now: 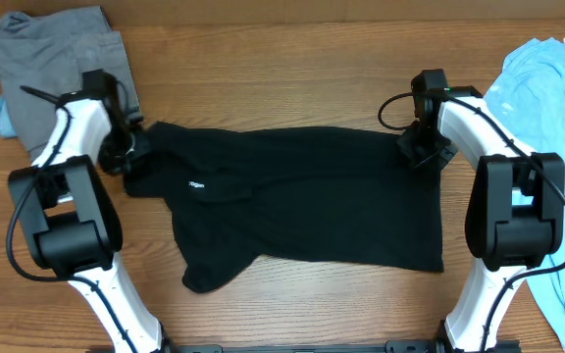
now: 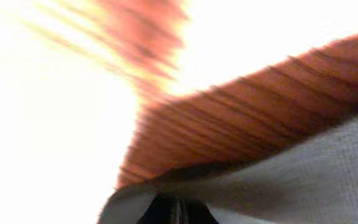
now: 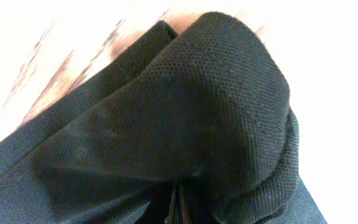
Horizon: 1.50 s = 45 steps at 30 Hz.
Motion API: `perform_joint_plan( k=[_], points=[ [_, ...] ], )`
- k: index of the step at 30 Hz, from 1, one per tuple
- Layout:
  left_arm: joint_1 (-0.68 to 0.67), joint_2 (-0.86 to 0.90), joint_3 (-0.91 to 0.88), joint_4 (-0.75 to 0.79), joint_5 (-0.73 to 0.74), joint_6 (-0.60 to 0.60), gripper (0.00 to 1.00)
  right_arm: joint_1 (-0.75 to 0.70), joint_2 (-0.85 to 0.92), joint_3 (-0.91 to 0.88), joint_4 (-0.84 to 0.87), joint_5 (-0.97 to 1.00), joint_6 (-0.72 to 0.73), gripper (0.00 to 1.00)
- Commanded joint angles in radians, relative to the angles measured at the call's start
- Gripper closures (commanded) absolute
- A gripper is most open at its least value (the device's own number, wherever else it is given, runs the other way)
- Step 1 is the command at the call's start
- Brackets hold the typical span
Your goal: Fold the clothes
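Black shirt [image 1: 302, 196] lies spread out, slightly rumpled.

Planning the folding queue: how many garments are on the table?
3: a black shirt spread at centre, a grey shirt at far left, a light blue shirt along the right edge. A blue scrap under the grey one may be a fourth.

A wooden table [image 1: 292, 78] fills the view from above, its warm brown top marked by grain that runs in long streaks from side to side, with a few darker bands. From above the light falls evenly and softly. In both close views the bare wood glares to white and orange, and its grain is blurred.
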Motion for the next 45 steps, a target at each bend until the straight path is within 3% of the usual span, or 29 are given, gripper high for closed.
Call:
perform_joint_plan(
  k=[1, 9, 12, 15, 21, 22, 23, 25, 29, 33, 40, 45],
  points=[
    [0.011, -0.017, 0.11, -0.068, -0.004, -0.011, 0.96, -0.019, -0.015, 0.004, -0.002, 0.056, -0.01, 0.96],
    [-0.082, -0.018, 0.397, -0.271, 0.018, -0.01, 0.96, -0.009, -0.038, 0.138, -0.066, 0.029, -0.064, 0.96],
    [-0.141, -0.018, 0.459, -0.318, 0.08, 0.022, 0.95, -0.008, -0.049, 0.165, -0.073, -0.028, -0.116, 0.9],
    [-0.211, -0.015, 0.458, -0.348, 0.132, 0.034, 0.93, -0.008, -0.048, 0.166, -0.072, -0.09, -0.139, 0.85],
    [-0.356, -0.01, 0.336, -0.33, 0.137, 0.029, 0.9, -0.008, -0.047, 0.164, -0.088, -0.089, -0.144, 0.85],
    [-0.402, -0.01, 0.246, -0.278, 0.138, 0.022, 0.89, -0.008, -0.047, 0.158, -0.092, -0.09, -0.174, 0.71],
    [-0.417, -0.01, 0.21, -0.257, 0.137, 0.022, 0.89, -0.008, -0.046, 0.156, -0.093, -0.09, -0.19, 0.67],
    [-0.435, -0.01, 0.149, -0.219, 0.141, 0.015, 0.88, -0.008, -0.046, 0.148, -0.1, -0.089, -0.195, 0.67],
    [-0.44, -0.01, 0.021, -0.105, 0.141, 0.011, 0.92, -0.006, -0.046, 0.108, -0.084, -0.09, -0.195, 0.83],
    [-0.424, -0.01, -0.047, -0.056, 0.139, 0.011, 0.92, -0.007, -0.046, 0.046, -0.034, -0.09, -0.195, 0.84],
    [-0.366, -0.01, -0.083, -0.072, 0.112, 0.023, 0.9, -0.011, -0.046, -0.048, 0.043, -0.089, -0.19, 0.86],
    [-0.293, -0.01, -0.084, -0.166, -0.024, -0.04, 0.93, -0.024, -0.046, -0.054, 0.014, -0.014, -0.134, 0.96]
  ],
)
